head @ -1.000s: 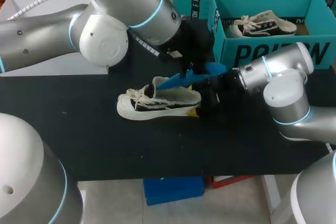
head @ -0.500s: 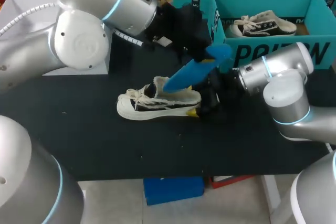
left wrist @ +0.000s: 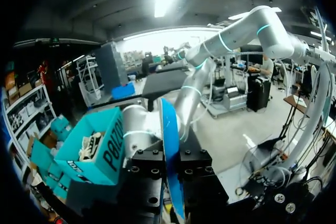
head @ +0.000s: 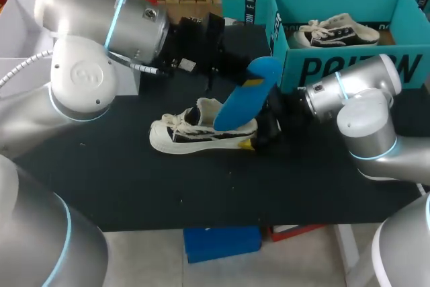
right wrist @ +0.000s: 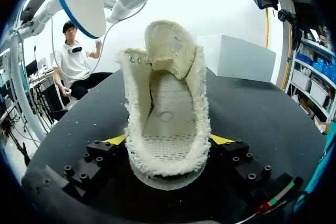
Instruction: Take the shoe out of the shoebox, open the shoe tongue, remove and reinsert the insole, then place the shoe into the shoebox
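The danger I saw was the blue insole (head: 243, 95) twisting or slipping, because my left gripper (left wrist: 170, 169) was nearly closed and pinched only its thin edge. The rest hung free, slanting over the opening of the shoe (head: 201, 132), so a skewed toe could snag on the frayed collar or the raised tongue on the way back in. My right gripper (right wrist: 169, 148) was spread to the heel's width, its yellow tips clamped on both sides, pinning the shoe upright on the table (head: 134, 186) beside the shoebox (head: 349, 65).
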You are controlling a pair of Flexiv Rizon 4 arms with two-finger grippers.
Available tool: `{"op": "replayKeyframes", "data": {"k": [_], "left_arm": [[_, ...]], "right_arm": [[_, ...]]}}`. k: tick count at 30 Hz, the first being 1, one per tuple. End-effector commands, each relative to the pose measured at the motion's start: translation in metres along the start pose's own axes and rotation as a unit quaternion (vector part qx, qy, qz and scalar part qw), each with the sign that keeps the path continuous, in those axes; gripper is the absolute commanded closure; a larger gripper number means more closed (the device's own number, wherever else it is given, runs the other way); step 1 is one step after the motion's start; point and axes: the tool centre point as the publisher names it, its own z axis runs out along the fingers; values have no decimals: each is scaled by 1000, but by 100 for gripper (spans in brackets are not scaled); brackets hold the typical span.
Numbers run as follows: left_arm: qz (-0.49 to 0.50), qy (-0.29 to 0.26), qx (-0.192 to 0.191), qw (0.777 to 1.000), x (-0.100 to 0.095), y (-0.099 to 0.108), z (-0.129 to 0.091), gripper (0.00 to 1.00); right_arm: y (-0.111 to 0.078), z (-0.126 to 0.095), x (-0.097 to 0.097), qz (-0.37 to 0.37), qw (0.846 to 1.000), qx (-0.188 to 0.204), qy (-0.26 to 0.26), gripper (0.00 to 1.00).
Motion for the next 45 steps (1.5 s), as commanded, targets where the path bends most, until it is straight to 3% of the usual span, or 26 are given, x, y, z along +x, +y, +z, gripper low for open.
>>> {"op": "replayKeyframes", "data": {"k": [1,9,10,17,18,19,21,32,45], "left_arm": [[2,-3,36,999,2,3,1,100],[2,-3,36,999,2,3,1,100],[-9,-9,52,999,3,21,-7,100],[-92,-6,122,988,4,24,-6,100],[-74,15,129,989,0,27,-8,100],[-33,49,122,991,-17,39,-20,100],[-131,16,162,978,11,26,-14,100],[-200,19,223,954,0,12,-49,100],[-213,44,219,951,23,-28,-55,100]], "right_arm": [[-3,3,0,1,1000,1,1,100],[-3,3,0,1,1000,1,1,100],[-3,3,0,1,1000,1,1,100],[-3,3,0,1,1000,1,1,100],[-3,3,0,1,1000,1,1,100],[-3,3,0,1,1000,1,1,100],[-3,3,0,1,1000,1,1,100],[-3,3,0,1,1000,1,1,100],[-3,3,0,1,1000,1,1,100]]}}
